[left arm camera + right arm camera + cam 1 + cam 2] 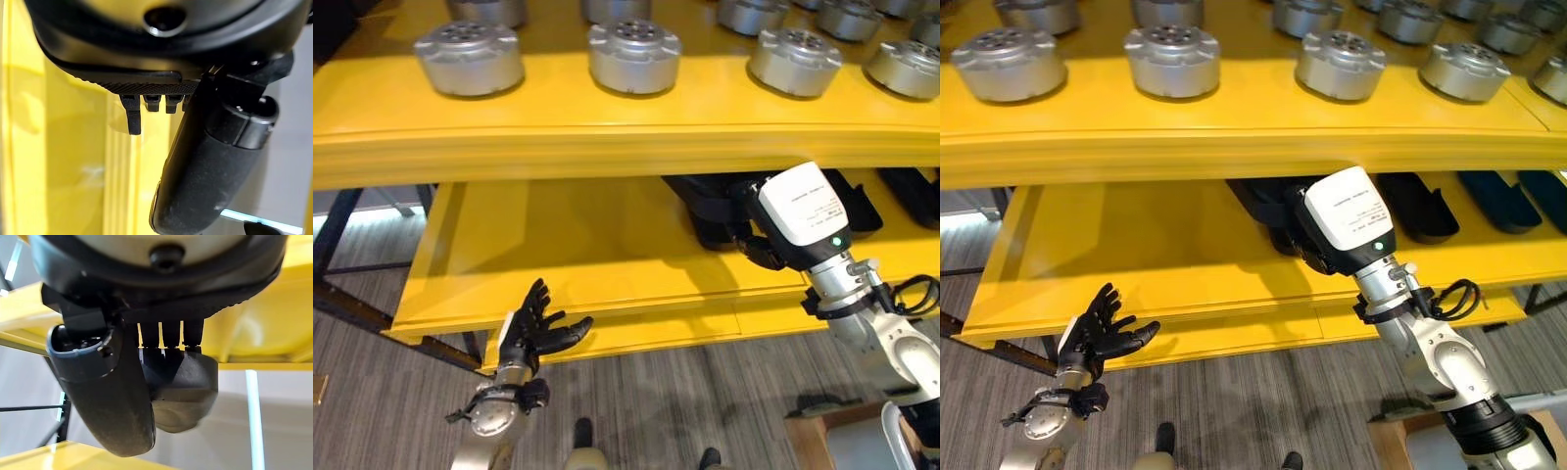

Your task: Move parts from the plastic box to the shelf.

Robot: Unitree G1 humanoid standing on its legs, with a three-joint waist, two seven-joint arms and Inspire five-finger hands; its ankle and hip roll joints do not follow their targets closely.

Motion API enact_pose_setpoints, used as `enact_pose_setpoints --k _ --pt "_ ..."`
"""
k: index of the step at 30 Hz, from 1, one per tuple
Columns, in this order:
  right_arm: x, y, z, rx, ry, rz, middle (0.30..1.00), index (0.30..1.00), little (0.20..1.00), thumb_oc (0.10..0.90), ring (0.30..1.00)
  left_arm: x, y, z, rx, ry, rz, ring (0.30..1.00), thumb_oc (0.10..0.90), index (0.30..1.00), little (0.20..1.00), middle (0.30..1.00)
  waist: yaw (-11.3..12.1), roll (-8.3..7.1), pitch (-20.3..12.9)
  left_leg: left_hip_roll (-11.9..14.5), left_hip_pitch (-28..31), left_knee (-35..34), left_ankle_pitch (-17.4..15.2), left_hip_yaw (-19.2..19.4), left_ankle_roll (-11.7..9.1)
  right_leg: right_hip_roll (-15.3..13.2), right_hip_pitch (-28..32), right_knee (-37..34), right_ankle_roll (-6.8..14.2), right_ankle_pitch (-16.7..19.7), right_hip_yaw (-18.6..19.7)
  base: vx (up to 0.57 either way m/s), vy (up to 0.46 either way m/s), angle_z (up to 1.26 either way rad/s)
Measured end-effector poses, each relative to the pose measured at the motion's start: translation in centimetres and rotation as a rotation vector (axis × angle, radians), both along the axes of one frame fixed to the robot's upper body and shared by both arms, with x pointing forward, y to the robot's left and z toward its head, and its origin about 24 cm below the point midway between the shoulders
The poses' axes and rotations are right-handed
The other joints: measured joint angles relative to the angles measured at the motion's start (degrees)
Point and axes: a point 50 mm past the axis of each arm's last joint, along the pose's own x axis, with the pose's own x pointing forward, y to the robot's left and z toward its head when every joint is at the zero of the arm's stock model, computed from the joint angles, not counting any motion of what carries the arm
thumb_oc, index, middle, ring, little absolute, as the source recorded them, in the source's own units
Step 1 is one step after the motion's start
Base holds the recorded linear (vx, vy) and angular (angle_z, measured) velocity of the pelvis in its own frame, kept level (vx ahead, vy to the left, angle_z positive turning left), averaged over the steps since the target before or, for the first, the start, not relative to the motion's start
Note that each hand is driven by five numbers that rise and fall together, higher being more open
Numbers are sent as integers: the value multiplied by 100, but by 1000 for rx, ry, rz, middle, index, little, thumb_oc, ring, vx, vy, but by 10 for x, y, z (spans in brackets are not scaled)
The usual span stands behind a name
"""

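Note:
My right hand reaches in over the lower yellow shelf, under the upper board. In the right wrist view its thumb and fingers are curled round a black moulded part. From the head, that black part lies low over the lower shelf, mostly hidden by the upper board and my white wrist cover. My left hand hangs open in front of the lower shelf's front edge, fingers spread and holding nothing. Its thumb appears close up against the yellow board.
Several round silver metal parts stand in rows on the upper shelf. More black parts lie on the lower shelf to the right of my right hand. A brown-rimmed box stands on the floor at lower right.

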Motion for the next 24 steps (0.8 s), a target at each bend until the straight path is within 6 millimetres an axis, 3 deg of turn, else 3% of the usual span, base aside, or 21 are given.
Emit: enact_pose_setpoints --k 4,11,17,24 --pt "2 8 -1 2 3 31 300 300 300 400 300 -2 -9 -4 -18 11 -28 1000 900 1000 1000 1000 157 -14 -12 -17 -212 105 52 -198 8 16 -18 3 -8 -32 -174 64 91 26" --pt "4 41 -12 64 50 140 300 300 300 400 300 -7 -8 -8 -16 33 -23 1000 900 1000 1000 1000 475 -218 -146 -183 -497 190 130 -476 63 -77 -102 56 -14 -18 -418 23 51 23" --pt "35 49 -29 133 192 67 300 300 300 400 300 -14 -3 -12 -10 53 -2 1000 900 1000 1000 1000 1012 -290 -206 -367 -863 216 230 -713 134 -174 -275 89 3 -22 -625 -16 18 25" --pt "56 51 -56 159 346 -14 300 300 300 400 300 -20 3 -14 17 79 5 1000 900 1000 1000 1000 1272 -258 -165 -524 -1097 167 363 -940 89 -232 -298 3 111 41 -899 -59 6 21"
